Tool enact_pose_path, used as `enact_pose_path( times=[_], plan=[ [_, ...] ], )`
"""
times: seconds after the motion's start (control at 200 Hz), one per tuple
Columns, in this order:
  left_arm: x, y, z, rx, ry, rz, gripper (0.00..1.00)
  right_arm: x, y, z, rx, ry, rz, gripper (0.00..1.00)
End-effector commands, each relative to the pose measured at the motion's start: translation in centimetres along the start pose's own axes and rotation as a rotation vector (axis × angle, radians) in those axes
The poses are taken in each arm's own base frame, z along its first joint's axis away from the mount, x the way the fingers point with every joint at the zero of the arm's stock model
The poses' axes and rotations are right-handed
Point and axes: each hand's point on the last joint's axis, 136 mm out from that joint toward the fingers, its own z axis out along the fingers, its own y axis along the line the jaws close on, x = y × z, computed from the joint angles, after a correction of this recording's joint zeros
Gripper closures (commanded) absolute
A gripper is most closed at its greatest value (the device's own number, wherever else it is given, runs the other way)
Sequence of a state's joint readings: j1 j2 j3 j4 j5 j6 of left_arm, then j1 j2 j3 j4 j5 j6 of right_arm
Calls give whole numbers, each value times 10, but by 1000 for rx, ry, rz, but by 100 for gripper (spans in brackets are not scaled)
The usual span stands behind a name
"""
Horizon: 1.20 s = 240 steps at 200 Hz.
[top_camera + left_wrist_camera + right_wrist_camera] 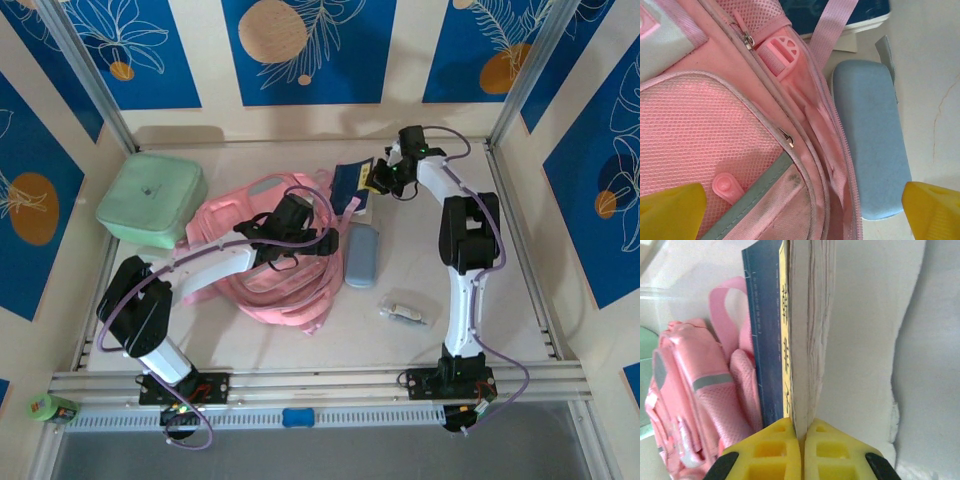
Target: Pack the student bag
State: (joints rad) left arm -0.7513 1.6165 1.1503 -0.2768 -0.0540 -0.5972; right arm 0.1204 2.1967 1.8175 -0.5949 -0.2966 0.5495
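A mint-green lidded box [150,200] sits at the left of the table [420,250]. Beside it, mid-table, the pink student bag [270,290] lies flat. The left gripper [800,210] hovers over its front with yellow fingers spread wide, holding nothing. A grey-blue pencil case [870,145] lies just beside the bag's right edge. Farther right, the right gripper [802,450] is clamped tight on the edge of a dark blue book [767,340].

I see a green box [152,200] far left on my table [412,238], a blue case [361,254] near a book [351,182], a small grey item [405,313] apart.
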Motion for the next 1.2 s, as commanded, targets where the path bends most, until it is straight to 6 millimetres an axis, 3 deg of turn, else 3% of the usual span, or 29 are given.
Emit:
enact_pose_path(
  times=[0.0, 0.135, 0.295, 0.465, 0.595, 0.76, 1.025, 1.196],
  plan=[
    [-16, 2, -22, 11, -71, -23, 1, -5, 36, -55, -77, -56, -53, 98],
    [-24, 0, -35, 68, -93, -62, 1, -5, 53, -101, -132, -121, -54, 99],
    [-32, -9, -62, 163, -144, -112, 1, 25, 80, -136, -172, -118, -112, 99],
    [-41, -12, -88, 303, -199, -200, 0, 79, 96, -146, -256, -66, -144, 98],
    [-44, -9, -98, 413, -228, -280, 1, 120, 108, -153, -328, -20, -175, 98],
    [-50, -14, -103, 535, -253, -335, 11, 162, 118, -163, -416, 22, -193, 98],
    [-55, -48, -110, 697, -241, -336, 23, 194, 135, -164, -531, 74, -207, 98],
    [-58, -61, -120, 739, -252, -317, 43, 200, 138, -157, -543, 90, -218, 98]
  ],
)
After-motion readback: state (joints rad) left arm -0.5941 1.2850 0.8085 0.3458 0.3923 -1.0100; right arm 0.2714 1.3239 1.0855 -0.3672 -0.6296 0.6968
